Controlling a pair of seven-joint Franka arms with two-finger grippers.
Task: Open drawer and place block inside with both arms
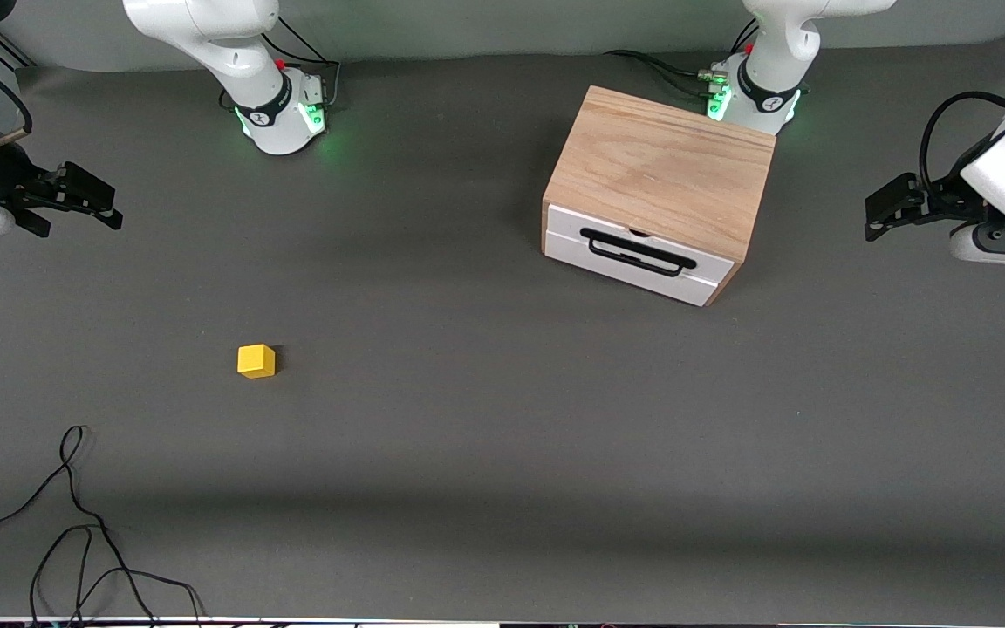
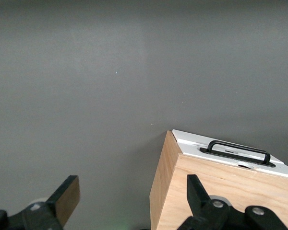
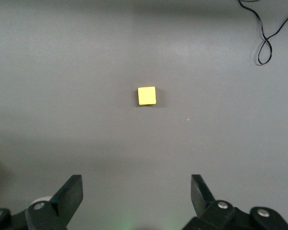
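The left hand [image 1: 882,209] hangs in the air over the tabletop [image 1: 502,436] at the left arm's end, with its fingers [image 2: 198,191] spread wide apart and nothing between them. Just beside this hand, toward the middle of the tabletop, stands the wooden box [image 1: 664,170], and its drawer [image 1: 638,253] is closed, with the white front and the black handle [image 1: 638,253] turned to the front camera. The right hand [image 1: 75,205] hangs over the right arm's end of the tabletop, also with its fingers [image 3: 69,194] wide apart and empty. The yellow block [image 1: 256,360] lies on the tabletop well apart from this hand, nearer to the front camera, and nothing touches it. A loose black cable [image 1: 75,532] lies nearer still to that camera than the block.
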